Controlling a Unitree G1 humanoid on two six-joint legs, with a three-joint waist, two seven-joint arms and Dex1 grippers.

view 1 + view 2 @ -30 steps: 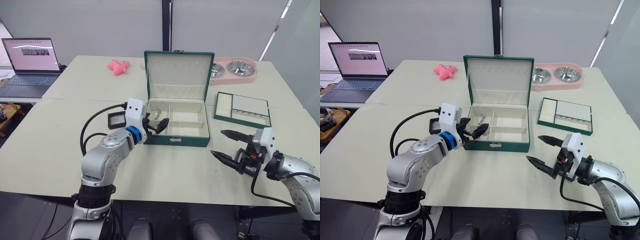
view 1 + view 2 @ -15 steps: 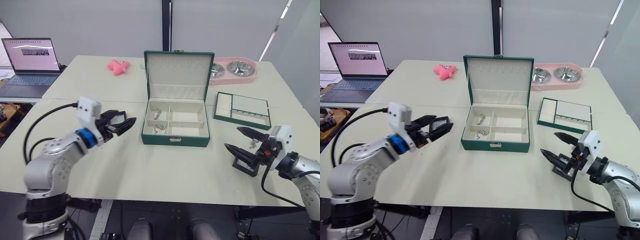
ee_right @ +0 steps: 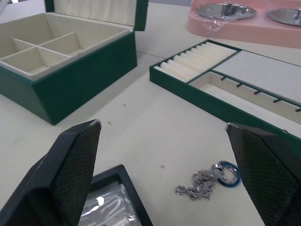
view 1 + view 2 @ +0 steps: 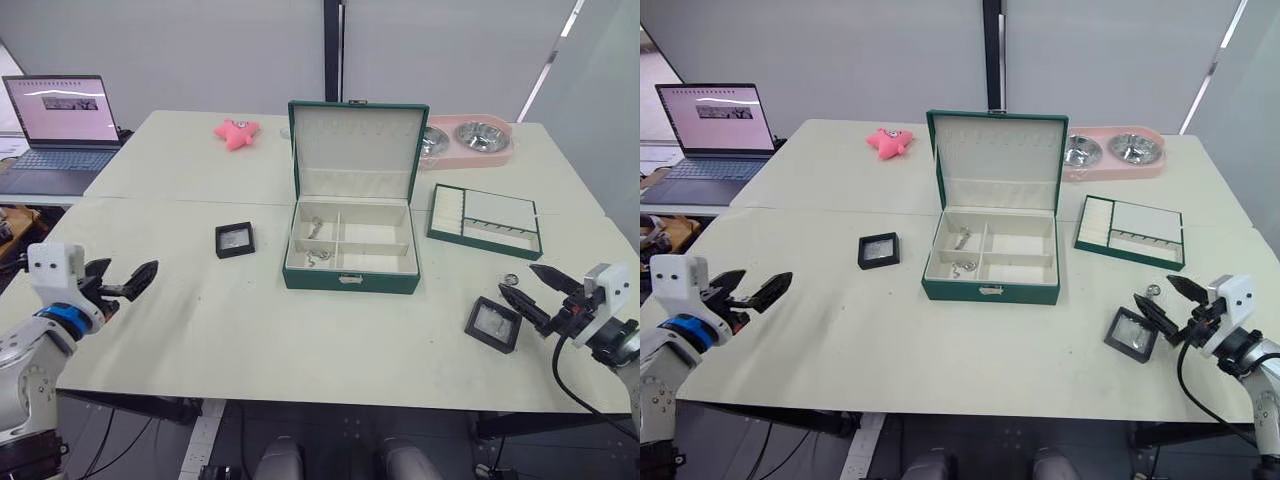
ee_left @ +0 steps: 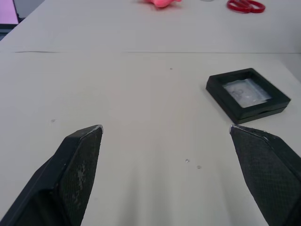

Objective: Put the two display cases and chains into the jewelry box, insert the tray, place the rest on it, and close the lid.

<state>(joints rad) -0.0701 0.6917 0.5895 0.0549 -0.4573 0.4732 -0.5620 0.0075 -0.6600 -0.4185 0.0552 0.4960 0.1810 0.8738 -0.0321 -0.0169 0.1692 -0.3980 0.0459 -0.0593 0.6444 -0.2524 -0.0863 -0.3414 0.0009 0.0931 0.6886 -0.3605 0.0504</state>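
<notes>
A pale cream counter [image 4: 330,330] fills most of the frame, backed by grey wall panels with a dark vertical post at top centre. An open laptop [image 4: 58,130] sits at the upper left, and a pink double bowl stand [image 4: 466,138] at the upper right. A pink plush toy [image 4: 236,132] lies left of top centre.

The jewelry box [image 4: 352,243] stands at centre with its lid [image 4: 357,153] raised upright; small silver chains [image 4: 316,243] lie in its left compartments. The tray [image 4: 486,220] rests on the counter to the right of the box, well apart from it.

One display case [image 4: 234,239] lies flat just left of the box. The other display case [image 4: 493,323] lies at the lower right, tilted corner-on.

The left hand [image 4: 118,283] hovers at the lower left edge with fingers spread wide and empty, well apart from the left case. The right hand [image 4: 540,291] is at the lower right edge, fingers wide and empty, just beside the right case. A loose chain [image 3: 205,179] with a blue ring lies on the counter between that case and the tray.
</notes>
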